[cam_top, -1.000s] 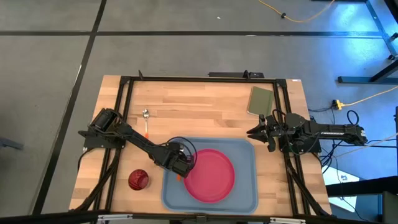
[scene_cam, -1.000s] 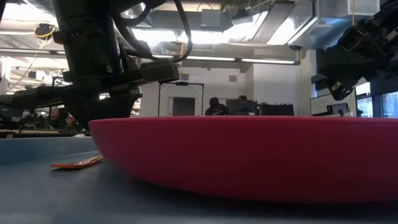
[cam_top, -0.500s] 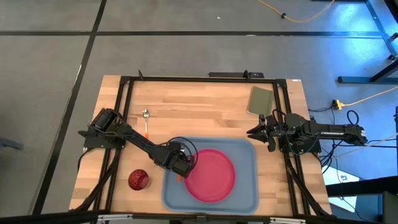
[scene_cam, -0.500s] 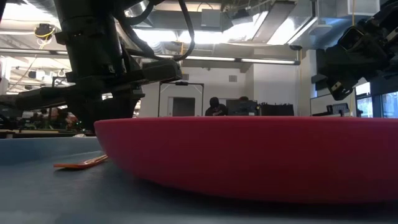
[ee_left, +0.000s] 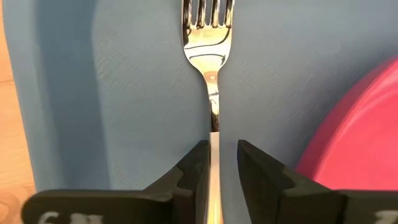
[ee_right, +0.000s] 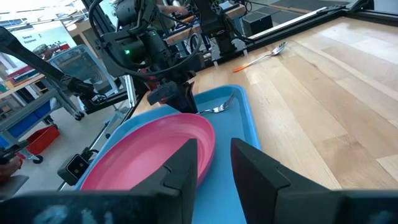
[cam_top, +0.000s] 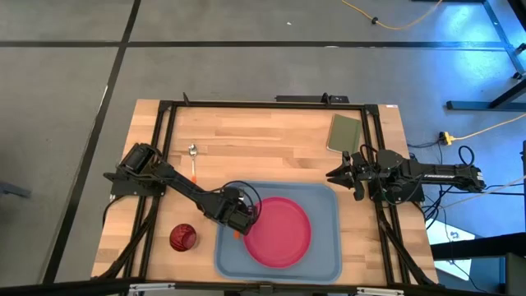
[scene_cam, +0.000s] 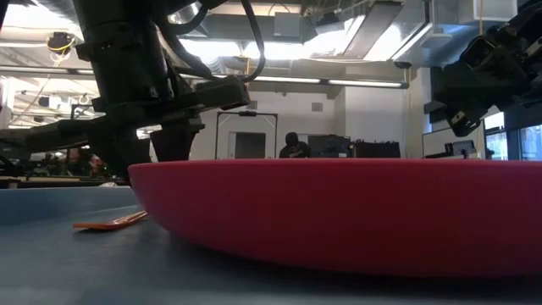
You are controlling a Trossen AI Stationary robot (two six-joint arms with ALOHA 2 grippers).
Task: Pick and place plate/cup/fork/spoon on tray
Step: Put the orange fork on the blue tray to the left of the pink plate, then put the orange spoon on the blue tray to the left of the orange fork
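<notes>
Left gripper (ee_left: 217, 163) low over tray (ee_left: 124, 93), fingers straddling fork (ee_left: 210, 68)

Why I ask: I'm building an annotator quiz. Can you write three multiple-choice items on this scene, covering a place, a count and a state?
1. Where is the cup?
A. On the plate
B. On the table, beside the tray
C. Inside the tray, in a corner

2. How many of the plate, cup, fork and spoon lie on the tray?
A. None
B. Two
C. Four

3. How do the left gripper's fingers stand?
A. Clamped on the plate's rim
B. Apart, either side of the fork's handle
C. Shut on the spoon

Answers:
1 B: the high view shows the cup on the table, outside the tray's rim.
2 B: the plate and fork are in the tray, while the cup and spoon are on the wood.
3 B: the left wrist view shows a gap beside the handle.
</notes>
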